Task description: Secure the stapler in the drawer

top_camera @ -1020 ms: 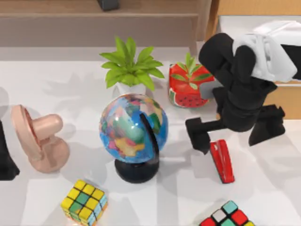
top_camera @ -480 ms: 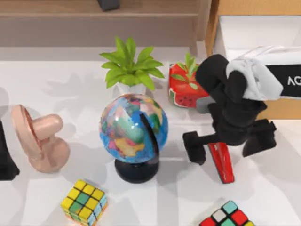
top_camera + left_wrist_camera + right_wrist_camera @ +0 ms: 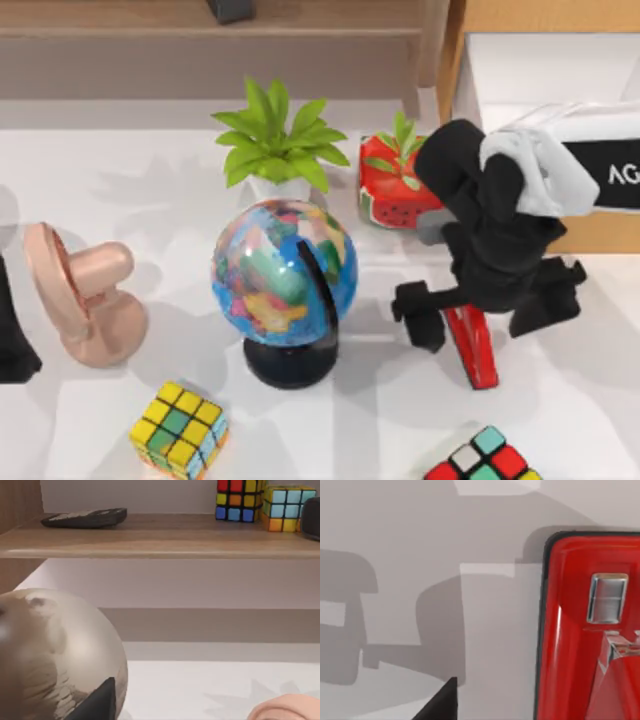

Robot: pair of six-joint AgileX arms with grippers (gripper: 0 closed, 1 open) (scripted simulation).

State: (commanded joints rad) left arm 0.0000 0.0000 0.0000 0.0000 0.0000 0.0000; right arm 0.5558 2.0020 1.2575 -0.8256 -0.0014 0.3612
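Note:
The red stapler [image 3: 476,352] lies on the white table right of the globe, its long side running front to back. In the right wrist view the stapler [image 3: 580,630] shows close up, with its silver metal plate. My right gripper [image 3: 483,316] hangs open low over the stapler's far end, one dark finger on each side, neither touching it. The drawer [image 3: 455,60], light wood with a white inside, stands open at the back right, behind my right arm. My left arm [image 3: 10,340] is parked at the table's left edge.
A globe [image 3: 283,275] stands mid-table, left of the stapler. Behind it are a green plant [image 3: 275,140] and a watermelon pot [image 3: 395,195], close to my right arm. A pink object [image 3: 85,295] is at the left, Rubik's cubes [image 3: 180,428] along the front, and a wooden shelf [image 3: 160,535] at the back.
My right gripper has come down and slightly forward over the stapler, so its fingers now flank the far end. The stapler and the left arm have not moved.

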